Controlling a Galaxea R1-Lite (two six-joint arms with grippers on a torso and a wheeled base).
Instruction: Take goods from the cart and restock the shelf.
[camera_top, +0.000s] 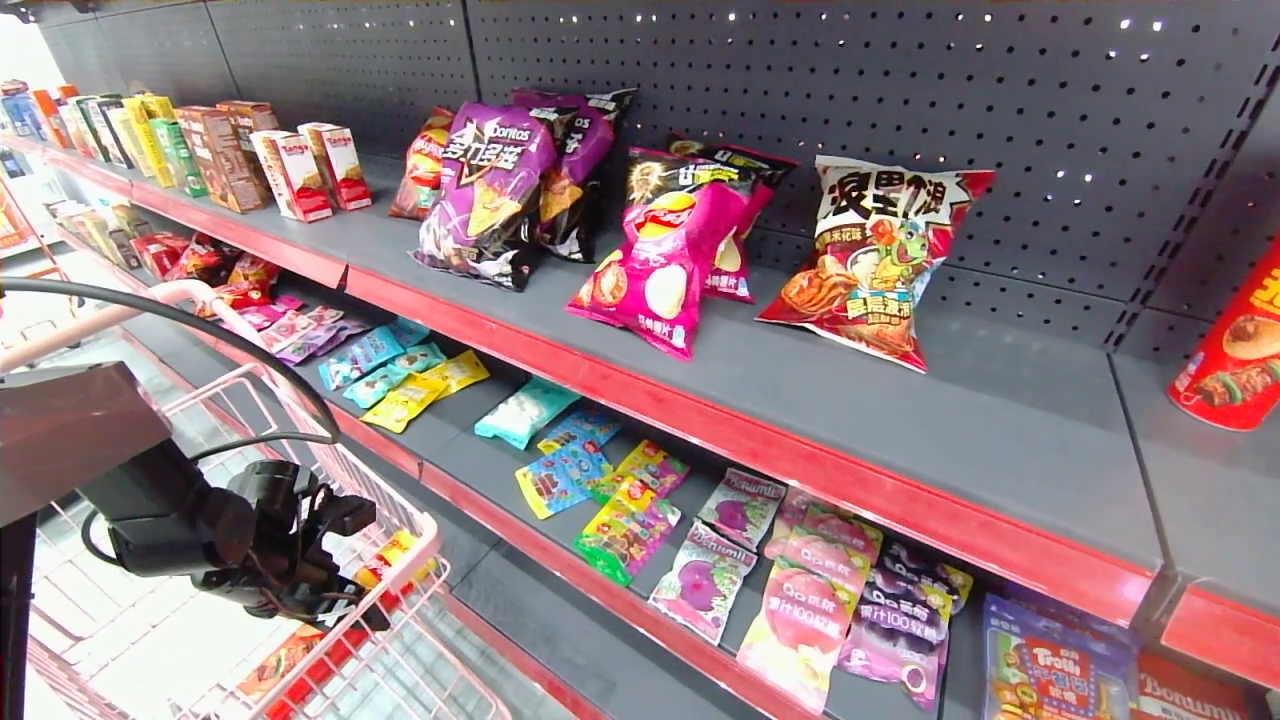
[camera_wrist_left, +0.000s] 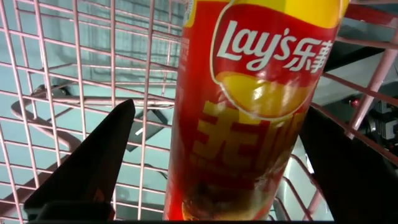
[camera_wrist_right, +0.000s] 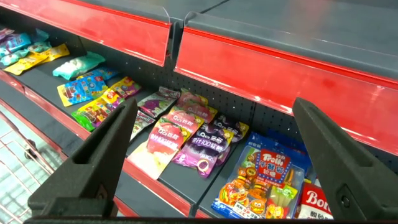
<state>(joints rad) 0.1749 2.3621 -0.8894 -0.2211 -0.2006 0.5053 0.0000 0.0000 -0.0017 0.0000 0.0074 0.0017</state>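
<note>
Near left, inside the pink cart (camera_top: 425, 522), the left tool (camera_wrist_left: 217, 111) sits with its fingers apart on either side of a red chip can (camera_wrist_left: 249, 155), not clamped. The right tool (camera_wrist_right: 214, 102), also apart, faces candy bags (camera_wrist_right: 186, 134) on the lower shelf (camera_wrist_right: 135, 184).

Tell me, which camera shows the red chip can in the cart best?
The left wrist view: the chip can stands close up inside the open left end effector. The head view catches a yellow-red sliver by the cart rim. The right wrist view faces the candy shelf.

Perhaps six chip bags (camera_top: 665, 250), two red chip canisters (camera_top: 1235, 345), one pink cart (camera_top: 432, 548)
</note>
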